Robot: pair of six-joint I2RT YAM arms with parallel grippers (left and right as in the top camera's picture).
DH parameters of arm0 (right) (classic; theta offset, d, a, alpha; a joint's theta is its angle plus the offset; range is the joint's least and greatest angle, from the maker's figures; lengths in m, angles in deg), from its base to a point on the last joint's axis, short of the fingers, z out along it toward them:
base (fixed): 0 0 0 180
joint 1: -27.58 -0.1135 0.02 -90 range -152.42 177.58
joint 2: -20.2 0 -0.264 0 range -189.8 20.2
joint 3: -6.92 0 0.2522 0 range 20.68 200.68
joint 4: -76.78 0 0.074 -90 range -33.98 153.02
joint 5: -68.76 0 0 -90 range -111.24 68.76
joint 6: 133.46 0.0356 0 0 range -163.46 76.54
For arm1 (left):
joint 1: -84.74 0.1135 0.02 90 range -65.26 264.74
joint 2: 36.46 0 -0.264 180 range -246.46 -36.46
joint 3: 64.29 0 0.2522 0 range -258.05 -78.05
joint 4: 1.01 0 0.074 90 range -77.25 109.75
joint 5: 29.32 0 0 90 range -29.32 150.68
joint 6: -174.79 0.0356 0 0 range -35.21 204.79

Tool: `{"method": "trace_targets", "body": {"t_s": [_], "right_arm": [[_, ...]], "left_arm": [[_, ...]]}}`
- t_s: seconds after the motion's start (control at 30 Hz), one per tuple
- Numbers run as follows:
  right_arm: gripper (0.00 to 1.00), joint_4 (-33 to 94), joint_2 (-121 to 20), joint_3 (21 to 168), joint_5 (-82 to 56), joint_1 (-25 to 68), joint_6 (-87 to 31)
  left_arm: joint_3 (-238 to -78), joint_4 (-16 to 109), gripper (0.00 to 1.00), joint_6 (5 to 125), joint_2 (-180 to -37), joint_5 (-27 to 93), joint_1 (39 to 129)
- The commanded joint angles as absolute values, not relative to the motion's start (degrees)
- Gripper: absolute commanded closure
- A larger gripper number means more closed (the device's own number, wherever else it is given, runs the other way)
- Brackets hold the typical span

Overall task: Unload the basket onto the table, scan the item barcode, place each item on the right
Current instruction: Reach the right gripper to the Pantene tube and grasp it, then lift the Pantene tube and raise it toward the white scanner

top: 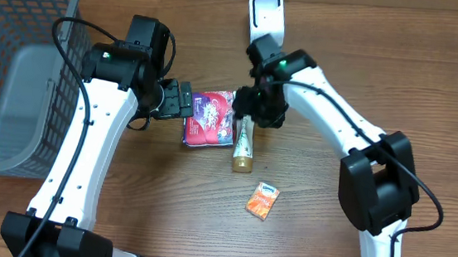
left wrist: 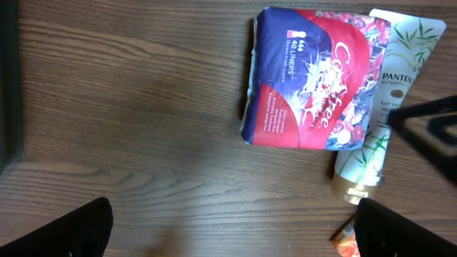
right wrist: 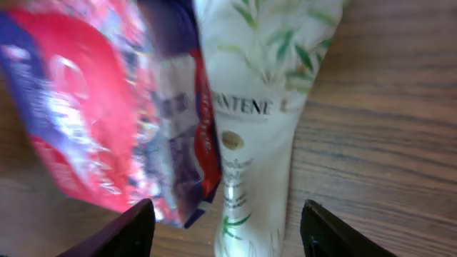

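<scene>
A white Pantene tube [top: 244,142] with a gold cap lies on the wooden table, its flat end tucked against a red and blue liner pack [top: 209,118]. My right gripper [top: 245,113] hangs over the tube's upper half. In the right wrist view its fingers [right wrist: 128,232] stand either side of the tube [right wrist: 257,128] and the pack's edge [right wrist: 107,107], open, with a gap on both sides. My left gripper [top: 183,104] sits just left of the pack, wide open over bare wood [left wrist: 232,228]; the pack [left wrist: 314,78] and tube [left wrist: 385,93] lie ahead of it.
A small orange sachet [top: 262,200] lies nearer the front, right of the tube's cap. A white scanner-like stand [top: 268,15] is at the back centre. A grey mesh basket [top: 18,68] fills the left side.
</scene>
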State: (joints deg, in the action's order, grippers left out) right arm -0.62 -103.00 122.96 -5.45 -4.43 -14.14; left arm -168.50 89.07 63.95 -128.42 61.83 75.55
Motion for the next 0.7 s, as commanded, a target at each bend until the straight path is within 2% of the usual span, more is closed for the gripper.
{"method": "trace_targets", "body": {"t_s": [0.0, 0.23, 0.5, 0.67], "right_arm": [[0.34, -0.2, -103.4, 120.3, -12.0, -6.2, -9.8], [0.36, 0.4, -103.4, 118.5, -14.6, -6.3, -9.2], [0.37, -1.7, -103.4, 118.5, -24.9, -5.8, -8.7], [0.36, -1.6, -103.4, 118.5, -18.6, -5.4, -9.2]], "left_arm": [[-168.9, 89.0, 0.00, 63.4, -128.3, 62.4, 75.4], [-168.9, 89.0, 0.00, 63.4, -128.3, 62.4, 75.4], [-168.9, 89.0, 0.00, 63.4, -128.3, 62.4, 75.4], [-168.9, 89.0, 0.00, 63.4, -128.3, 62.4, 75.4]]}}
